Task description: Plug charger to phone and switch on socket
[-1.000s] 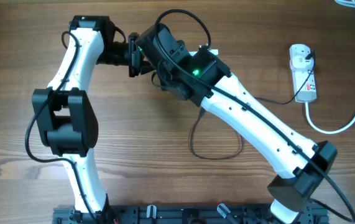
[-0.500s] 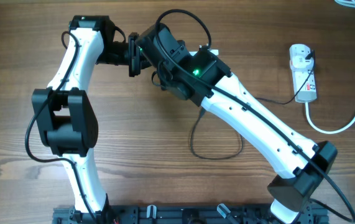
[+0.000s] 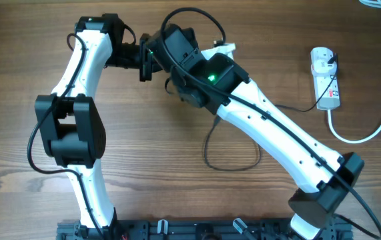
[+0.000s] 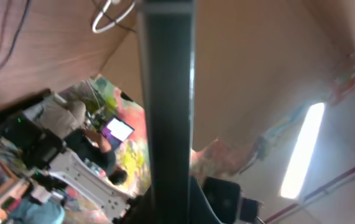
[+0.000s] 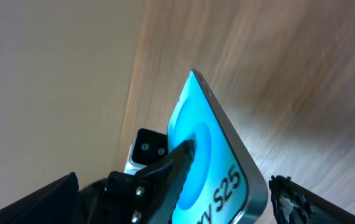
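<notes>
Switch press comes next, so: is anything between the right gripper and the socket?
The phone, gripped by the left gripper, sitting between the open fingers of the right gripper. Past it, the overhead view shows only a thin black cable on the table up to the socket.

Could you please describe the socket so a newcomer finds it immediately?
Go to the right edge of the wooden table. The socket lies there: a white block with red markings and a black plug, unlike the thick white cord looping beside it.
</notes>
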Available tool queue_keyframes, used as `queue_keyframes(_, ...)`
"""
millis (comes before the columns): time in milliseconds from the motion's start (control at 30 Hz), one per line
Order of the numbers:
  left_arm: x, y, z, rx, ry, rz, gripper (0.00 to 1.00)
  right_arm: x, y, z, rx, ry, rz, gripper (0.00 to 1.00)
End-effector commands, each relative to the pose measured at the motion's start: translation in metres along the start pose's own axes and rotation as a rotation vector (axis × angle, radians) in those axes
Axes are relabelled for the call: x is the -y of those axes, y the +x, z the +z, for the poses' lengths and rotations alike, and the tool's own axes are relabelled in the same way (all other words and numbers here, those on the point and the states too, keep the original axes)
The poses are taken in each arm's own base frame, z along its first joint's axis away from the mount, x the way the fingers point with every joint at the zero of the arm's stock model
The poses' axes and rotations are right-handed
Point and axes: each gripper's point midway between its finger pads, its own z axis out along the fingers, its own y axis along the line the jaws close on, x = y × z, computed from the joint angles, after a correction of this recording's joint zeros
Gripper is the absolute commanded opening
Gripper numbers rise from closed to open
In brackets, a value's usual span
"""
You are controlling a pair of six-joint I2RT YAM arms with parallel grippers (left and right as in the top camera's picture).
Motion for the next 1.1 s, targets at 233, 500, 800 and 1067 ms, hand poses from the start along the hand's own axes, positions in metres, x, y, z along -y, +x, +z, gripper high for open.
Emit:
queue_keyframes(233, -0.014, -0.025, -0.008, 0.151, -0.194, 0.312, 0.04, 0.020, -0.112, -0.054, -0.012, 0.121, -0.627, 1.00)
queue_keyframes(500, -0.001, -0.014, -0.022, 0.167, -0.189, 0.547, 0.04, 0.085, -0.137, -0.037, -0.264, 0.347, -0.847, 1.00)
queue_keyframes(800, 0.003, -0.009, -0.113, 0.591, -0.456, 0.533, 0.04, 0.152, -0.108, 0.022, -0.398, 0.438, -0.809, 1.00)
queue_keyframes(1067, -0.021, -0.021, -0.153, 0.735, -0.586, 0.394, 0.04, 0.223, -0.062, 0.062, -0.599, 0.421, -0.769, 0.93)
